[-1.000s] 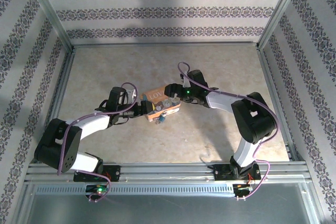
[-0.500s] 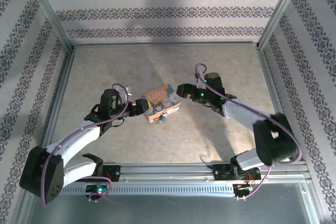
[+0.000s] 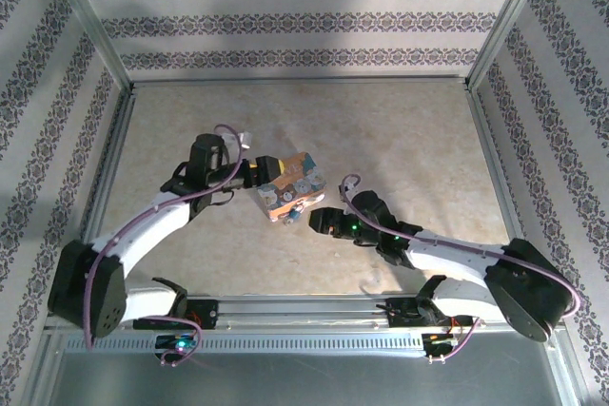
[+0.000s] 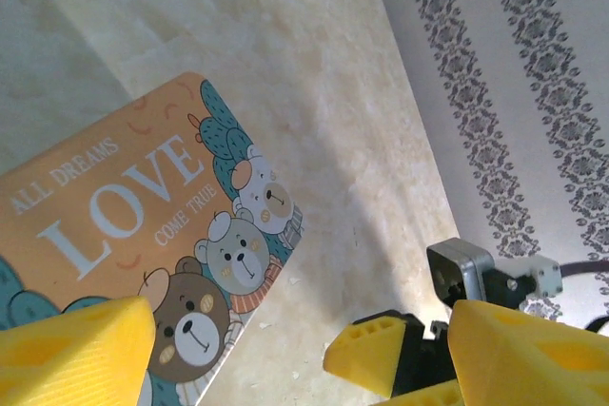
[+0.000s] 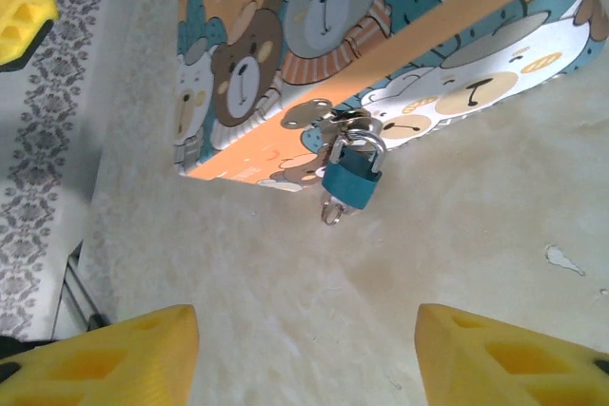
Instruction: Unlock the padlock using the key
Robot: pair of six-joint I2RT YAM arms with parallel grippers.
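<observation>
The orange-and-teal bear box [image 3: 290, 183] lies mid-table. On its front hasp hangs the padlock [image 5: 354, 183], teal-bodied with a silvery shackle, and a small metal ring [image 5: 331, 211] sticks out beneath it. I cannot make out the key's blade. My right gripper [image 3: 319, 221] sits low in front of the box, jaws open and empty, with the padlock ahead between its yellow fingertips [image 5: 105, 358]. My left gripper [image 3: 255, 178] is open at the box's left corner. One of its fingers [image 4: 67, 349] overlaps the box lid [image 4: 143, 206], and bare floor lies between the two fingers.
Patterned walls [image 3: 304, 21] and metal frame posts close in the table on three sides. A metal rail [image 3: 304, 309] runs along the near edge. Bare table surface [image 3: 409, 130] lies right of and behind the box. The right gripper's finger [image 4: 381, 354] shows in the left wrist view.
My right arm swung from behind the box's right side round to its front, its jaws narrowing somewhat. The box stayed as it was. My left gripper shifted slightly toward the back.
</observation>
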